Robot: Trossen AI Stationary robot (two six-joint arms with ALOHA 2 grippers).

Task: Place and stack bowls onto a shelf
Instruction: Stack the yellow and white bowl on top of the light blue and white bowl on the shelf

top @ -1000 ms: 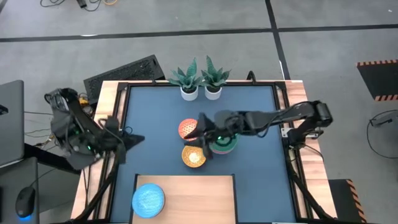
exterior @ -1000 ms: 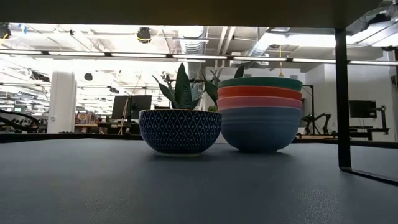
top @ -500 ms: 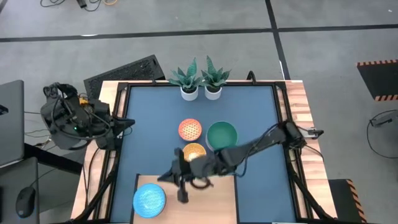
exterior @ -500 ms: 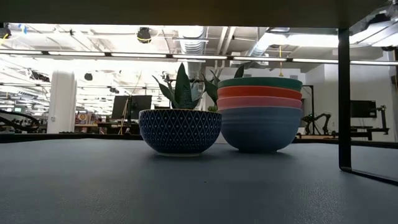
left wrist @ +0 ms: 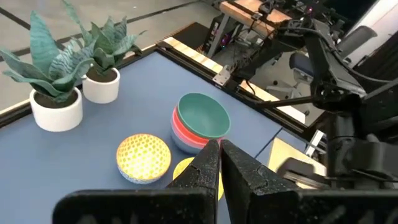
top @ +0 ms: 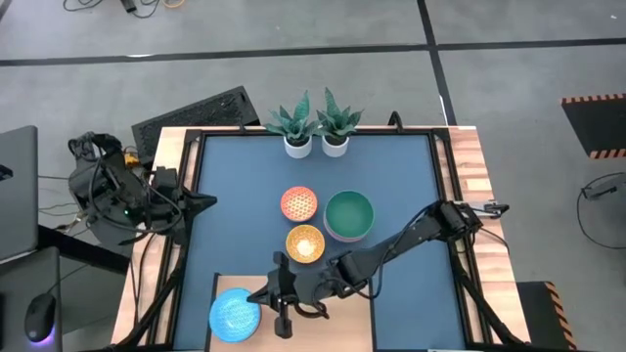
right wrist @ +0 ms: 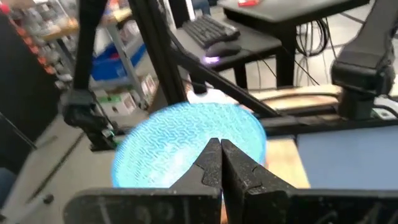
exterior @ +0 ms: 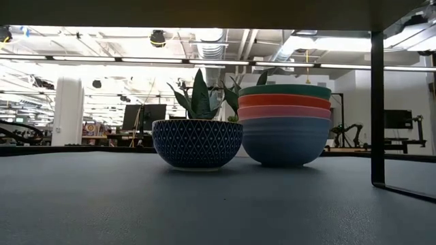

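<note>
High view showed the right arm stretched across the table, its right gripper [top: 284, 315] over the pale shelf [top: 337, 313] just beside the blue bowl [top: 234, 313], which sat on the shelf's left end. Its jaws were pressed together on nothing. In the right wrist view the two fingers [right wrist: 214, 165] met tip to tip in front of that bowl [right wrist: 186, 146], without gripping it.

On the blue tabletop [top: 401, 176] stood an orange-red bowl [top: 299, 204], a yellow-orange bowl [top: 305, 243] just below it, and beside them the stack of large bowls [top: 349, 215], green on top. Two potted plants [top: 313, 125] stood at the far edge.

Over the table's left edge hung the left gripper [top: 201, 202], jaws also closed and empty; its wrist view looked past the shut fingers [left wrist: 217, 165] at the stack [left wrist: 200, 121] and the plants [left wrist: 74, 62].

Low view showed a dark patterned bowl [exterior: 197, 143] next to the stack [exterior: 284, 125]: green, orange-red, pink, light blue from top down.
</note>
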